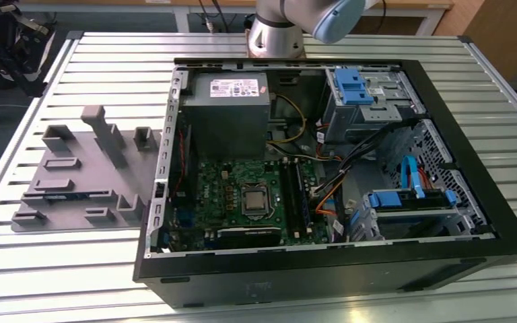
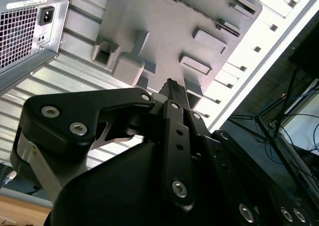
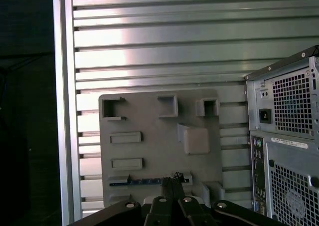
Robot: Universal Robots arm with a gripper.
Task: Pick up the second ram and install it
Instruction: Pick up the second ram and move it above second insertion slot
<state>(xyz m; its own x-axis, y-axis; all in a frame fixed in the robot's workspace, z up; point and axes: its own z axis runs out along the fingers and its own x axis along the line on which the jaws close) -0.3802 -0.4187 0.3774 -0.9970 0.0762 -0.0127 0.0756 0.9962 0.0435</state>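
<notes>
Hanging above the grey tray (image 3: 149, 116), our gripper (image 3: 172, 182) has its jaws pressed together, holding nothing. We see the second ram (image 3: 142, 182) sitting in a tray slot.

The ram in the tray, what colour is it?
The ram is blue; clearest in the first wrist view.

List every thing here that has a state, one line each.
second ram, lying in a slot of the grey tray, not gripped.
gripper, shut, empty, pointing at the grey tray, apart from it.
computer case, on its side, panel off, inside exposed.
</notes>
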